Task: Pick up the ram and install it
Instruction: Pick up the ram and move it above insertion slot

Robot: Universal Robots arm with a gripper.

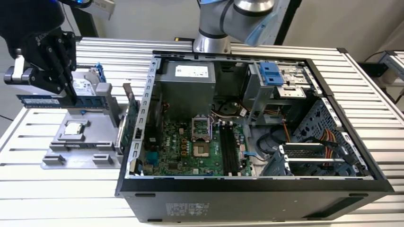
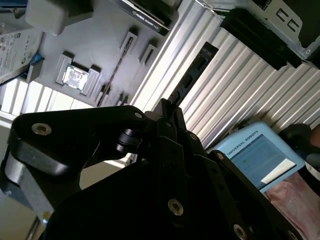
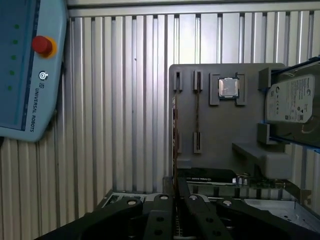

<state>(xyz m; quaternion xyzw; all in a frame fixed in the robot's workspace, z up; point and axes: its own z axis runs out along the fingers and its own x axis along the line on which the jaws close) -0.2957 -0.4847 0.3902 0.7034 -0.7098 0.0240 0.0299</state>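
Observation:
The ram [image 1: 38, 100], a long dark-blue stick, hangs level above the left part of the grey fixture plate [image 1: 60, 158], on the exterior view's left. My black gripper [image 1: 71, 100] is shut on it near its middle. In the second wrist view the ram [image 2: 194, 72] juts out edge-on from between the fingertips of the gripper [image 2: 170, 109]. In the first wrist view the ram [image 3: 174, 130] is a thin edge rising from the gripper [image 3: 176, 186], beside the fixture's narrow slots [image 3: 197, 110].
The fixture also carries a processor chip [image 1: 74, 127], a silver hard drive in a blue frame [image 1: 85, 87] and an upright green card [image 1: 130, 120]. The open computer case [image 1: 252, 189] lies to the right, with its motherboard [image 1: 183, 151] and memory slots [image 1: 230, 151]. A teach pendant [image 3: 25, 65] rests on the slatted table.

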